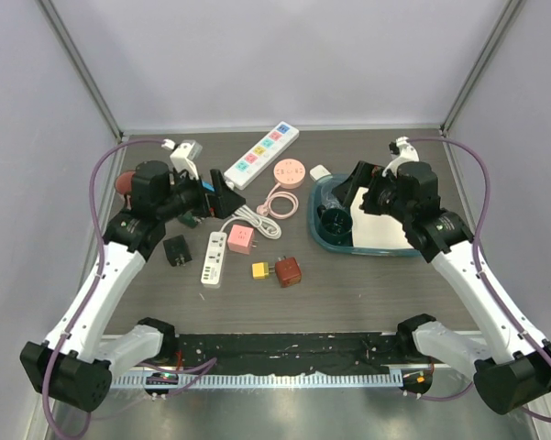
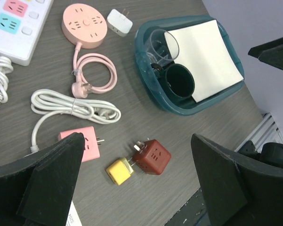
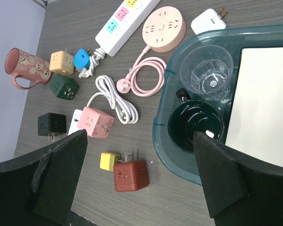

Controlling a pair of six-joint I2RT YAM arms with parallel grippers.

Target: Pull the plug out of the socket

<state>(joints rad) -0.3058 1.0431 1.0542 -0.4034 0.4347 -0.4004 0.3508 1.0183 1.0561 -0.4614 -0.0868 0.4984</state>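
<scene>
Between the left hand [image 1: 225, 191] and right hand [image 1: 347, 186], both spread, a yellow plug [image 2: 119, 170] joins a glossy red cube [image 2: 153, 157].

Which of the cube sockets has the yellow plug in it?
The dark red cube: the yellow plug sits against its side. The pink cube, black cube and green cube lie apart from that plug.

The yellow plug [image 1: 259, 269] sits against the dark red cube socket [image 1: 289, 271], near a pink cube socket [image 1: 241, 240]; a teal tray [image 1: 385, 251] lies farther right.
</scene>
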